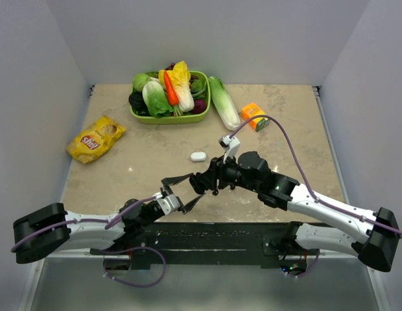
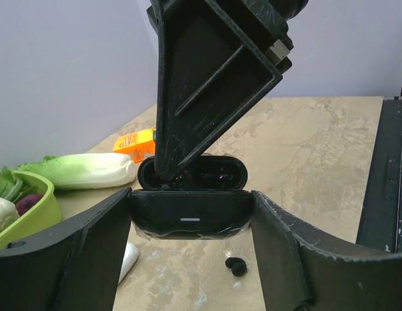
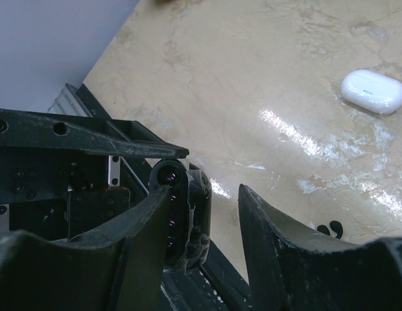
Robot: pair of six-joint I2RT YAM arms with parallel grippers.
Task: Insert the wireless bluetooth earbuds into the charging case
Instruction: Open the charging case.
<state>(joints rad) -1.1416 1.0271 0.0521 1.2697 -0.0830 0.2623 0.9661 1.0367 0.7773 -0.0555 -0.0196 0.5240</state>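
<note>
Left wrist | left end effector [image 2: 191,206] grips glossy black rounded charging case [image 2: 188,223], lid up | right end effector [image 3: 206,194] parted

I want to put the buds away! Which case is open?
The black case, held in the left end effector, has its lid up. The white case lies shut on the table.

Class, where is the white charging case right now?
In the top view, the white charging case lies near the middle of the table, just on the near side of the green basket, with the yellow chip bag to its left.
</note>
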